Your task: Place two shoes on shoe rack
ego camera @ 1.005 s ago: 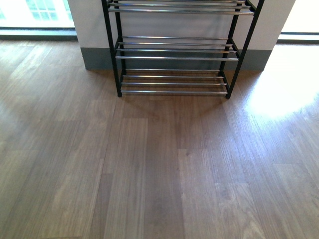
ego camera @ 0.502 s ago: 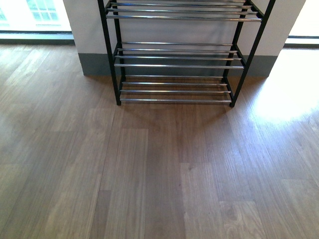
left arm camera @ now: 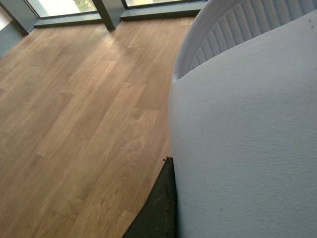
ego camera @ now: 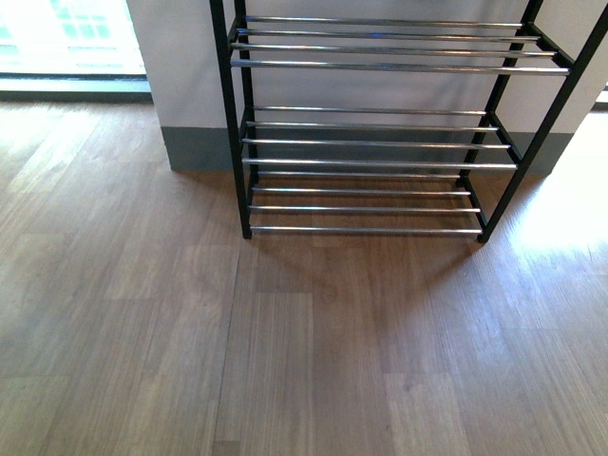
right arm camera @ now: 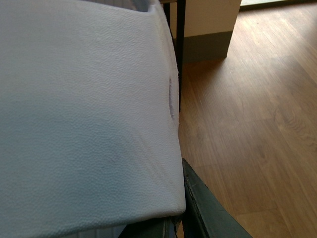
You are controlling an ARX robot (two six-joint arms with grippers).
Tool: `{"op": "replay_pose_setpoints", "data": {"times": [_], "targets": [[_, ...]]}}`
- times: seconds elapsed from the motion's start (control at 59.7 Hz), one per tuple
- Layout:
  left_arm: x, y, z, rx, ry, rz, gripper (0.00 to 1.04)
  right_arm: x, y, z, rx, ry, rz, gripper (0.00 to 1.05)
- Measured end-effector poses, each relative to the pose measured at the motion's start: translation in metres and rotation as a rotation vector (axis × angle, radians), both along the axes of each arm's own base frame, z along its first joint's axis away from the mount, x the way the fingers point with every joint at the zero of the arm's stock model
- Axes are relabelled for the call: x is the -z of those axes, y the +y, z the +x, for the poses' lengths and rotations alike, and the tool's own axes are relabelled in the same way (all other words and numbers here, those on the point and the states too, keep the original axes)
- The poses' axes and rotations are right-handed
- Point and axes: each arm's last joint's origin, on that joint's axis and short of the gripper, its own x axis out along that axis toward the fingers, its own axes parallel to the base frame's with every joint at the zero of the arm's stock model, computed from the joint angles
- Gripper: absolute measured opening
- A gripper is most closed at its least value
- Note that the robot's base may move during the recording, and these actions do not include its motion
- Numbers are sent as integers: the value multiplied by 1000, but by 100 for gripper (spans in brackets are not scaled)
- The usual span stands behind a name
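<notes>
Your front view shows the shoe rack (ego camera: 380, 162) standing on the wood floor (ego camera: 142, 332). Behind it is a white wall (ego camera: 180, 57) with a grey strip (ego camera: 195, 147) along the bottom. A bright window (ego camera: 76, 33) sits off to the left, and sun shines on the floor to the right of the rack. Only your wrist views show the shoes and the hands. In the left wrist view, the left slide (left arm camera: 247, 139) is pale blue and very close, so it fills much of the picture. It has a part with ridges near its curved edge. The left hand (left arm camera: 161, 208) shows just one dark finger pressed against the slide's side, and it is gripping the slide up above the floor. That view also shows long floor boards running to dark window frames (left arm camera: 106, 7). In the right wrist view, the right slide (right arm camera: 84, 109) is pale blue too. The right hand (right arm camera: 176, 223) is clamped on its edge, with a dark finger on each side. This view also shows a black leg (right arm camera: 181, 49) of the rack just past the slide.
</notes>
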Motion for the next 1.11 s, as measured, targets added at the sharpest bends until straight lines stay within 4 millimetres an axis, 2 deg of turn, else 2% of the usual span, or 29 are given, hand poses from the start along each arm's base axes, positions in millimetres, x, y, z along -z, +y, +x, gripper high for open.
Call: {"op": "replay_pose_setpoints", "data": {"times": [1.105], "targets": [[0,0,0,-1,1,-1,2,0,0,0,-3,2,1,1]]}}
